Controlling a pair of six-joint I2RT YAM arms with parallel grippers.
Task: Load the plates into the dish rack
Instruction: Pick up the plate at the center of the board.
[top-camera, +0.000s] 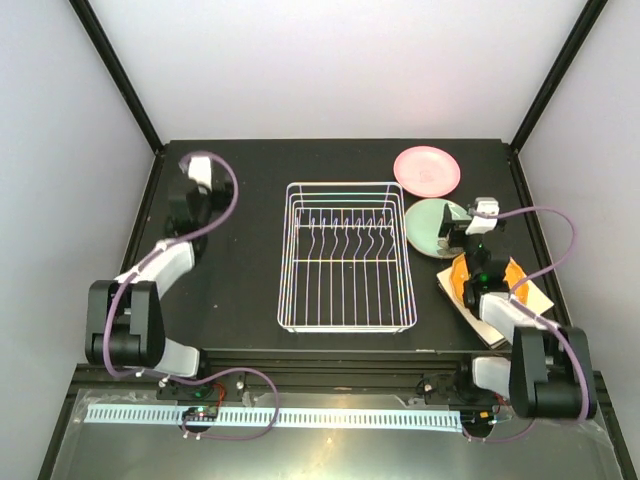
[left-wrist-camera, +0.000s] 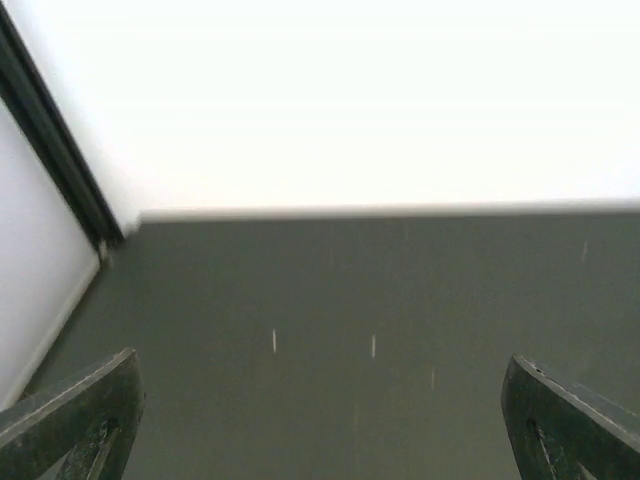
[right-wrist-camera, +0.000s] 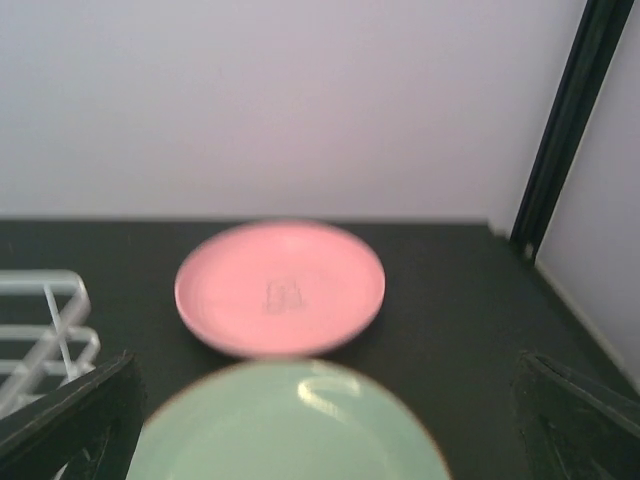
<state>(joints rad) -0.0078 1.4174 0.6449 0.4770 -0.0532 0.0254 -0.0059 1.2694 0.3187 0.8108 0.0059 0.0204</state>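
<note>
The white wire dish rack (top-camera: 345, 255) stands mid-table with no plates in it; its corner shows in the right wrist view (right-wrist-camera: 45, 325). The round pink plate (top-camera: 427, 170) (right-wrist-camera: 280, 288) lies at the far right. The pale green plate (top-camera: 430, 228) (right-wrist-camera: 290, 425) lies just in front of it. The small orange plate (top-camera: 466, 276) rests on the square plates (top-camera: 488, 322), partly hidden by the right arm. My right gripper (top-camera: 463, 224) (right-wrist-camera: 325, 420) is open and empty over the green plate's near right part. My left gripper (top-camera: 192, 163) (left-wrist-camera: 320, 420) is open and empty at the far left corner.
The black table (left-wrist-camera: 350, 300) ends at white walls behind and on both sides, with black corner posts (right-wrist-camera: 560, 120). The right arm lies over the stack of plates near the table's right edge.
</note>
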